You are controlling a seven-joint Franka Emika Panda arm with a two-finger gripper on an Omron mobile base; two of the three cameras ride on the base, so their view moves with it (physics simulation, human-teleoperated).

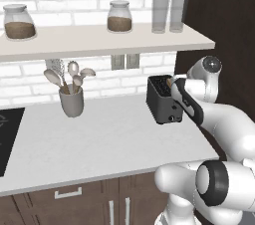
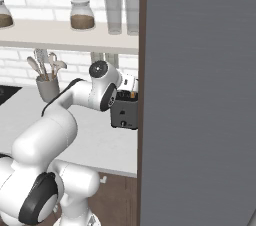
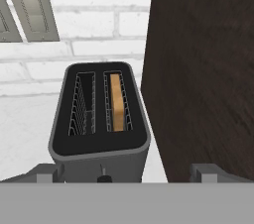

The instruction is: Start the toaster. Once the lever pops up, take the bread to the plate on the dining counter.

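A grey utensil cup [image 1: 71,102] filled with pale spoons is seen standing on the pale worktop [image 1: 99,144], against a white brick wall [image 1: 30,77]. Above it, a shelf [image 1: 99,40] is fixed, on which two glass jars [image 1: 119,17] of brown contents and two clear tumblers [image 1: 160,14] are set. Two wall switch plates [image 3: 33,10] are mounted below the shelf. A dark wood panel [image 3: 203,69] is seen at the worktop's right end, and a black cooktop [image 1: 7,139] at its left.

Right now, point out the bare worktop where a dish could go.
Free: the broad worktop between the cup and the toaster, out to its front edge. Crowded: the right end, where toaster, arm and dark cabinet wall press together.
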